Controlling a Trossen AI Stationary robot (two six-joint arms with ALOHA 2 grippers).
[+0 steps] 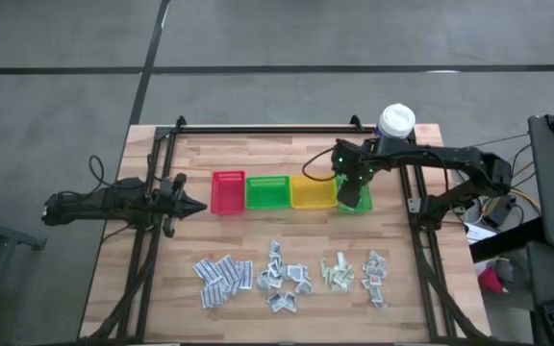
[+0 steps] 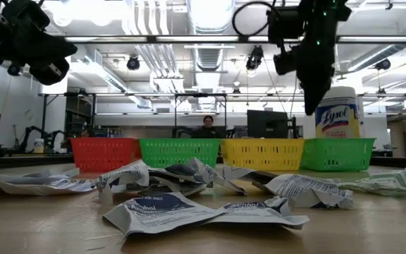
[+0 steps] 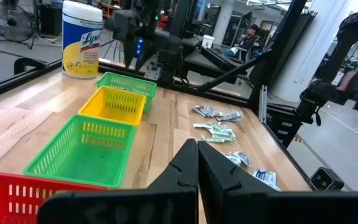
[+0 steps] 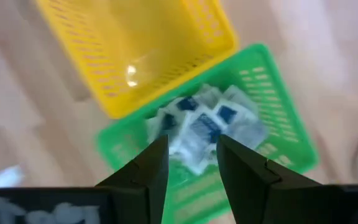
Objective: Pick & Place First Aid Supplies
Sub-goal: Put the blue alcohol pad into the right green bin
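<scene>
My right gripper (image 1: 352,188) hangs over the far-right green bin (image 4: 278,118), fingers (image 4: 148,174) apart with nothing between them; white-blue sachets (image 4: 204,127) lie piled inside that bin directly beneath. From table height the gripper (image 2: 314,99) sits clear above the bin's rim (image 2: 337,154), with open air between fingertips and basket.

My left gripper (image 1: 192,206) waits at the table's left side, clenched on nothing, its tip pointing at the red bin (image 1: 228,191) and just short of it. In the left wrist view its fingers (image 3: 194,168) meet in a closed wedge.

Four bins stand in a row, side to side across the table's middle: red, green (image 1: 267,191), yellow (image 1: 313,191), then the right-hand green one. The yellow bin (image 4: 135,43) looks empty from the right wrist. The wipes tub (image 1: 395,122) stands behind the row's right end, near the table's back edge.

The rest of the supplies lie loose on the front half of the table in four clusters: white-blue sachets (image 1: 221,272) at left, grey-silver ones (image 1: 285,281) in the middle, pale green ones (image 1: 336,272), then another small heap (image 1: 374,272) at right. Bare wood separates the clusters from the bins. The black frame rails (image 1: 148,252) run along both sides of the table.

A person (image 2: 207,125) sits in the room beyond.
</scene>
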